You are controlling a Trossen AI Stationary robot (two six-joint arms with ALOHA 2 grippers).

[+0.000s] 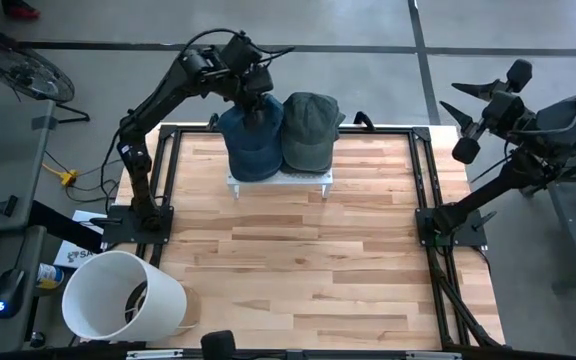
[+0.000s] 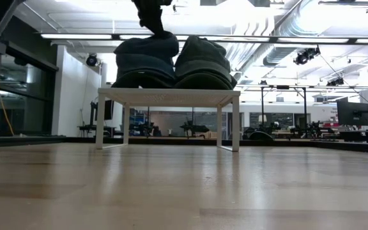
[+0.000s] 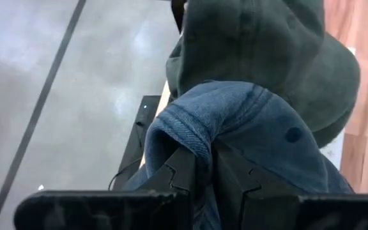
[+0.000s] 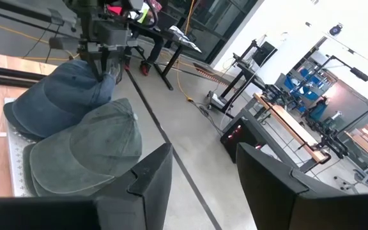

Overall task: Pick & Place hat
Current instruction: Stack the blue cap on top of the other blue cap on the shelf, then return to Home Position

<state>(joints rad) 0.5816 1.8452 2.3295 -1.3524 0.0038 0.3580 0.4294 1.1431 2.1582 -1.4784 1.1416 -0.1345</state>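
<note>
**Ana:** Dark fingers (image 3: 190, 172) of the left end effector (image 1: 256, 112) are pinched nearly shut on a fold of the blue denim cap (image 1: 251, 138), at its back edge.

**Ben:** Where does that cap sit?

**Ana:** On the small white slotted stand (image 1: 279, 181), touching the grey-green cotton cap (image 1: 311, 130) beside it.

**Ben:** Risks?

**Ana:** The grip is only a thin bunch of soft cloth; I think it could slip on lifting. The neighbour might drag along, since they press together.

**Ben:** Its look?

**Ana:** Faded, stitched, crown puckered.

**Ben:** Other arm?

**Ana:** The right end effector (image 1: 478, 110) waits off the wooden surface (image 1: 298, 260), beyond the stand, partly open, empty.
</note>
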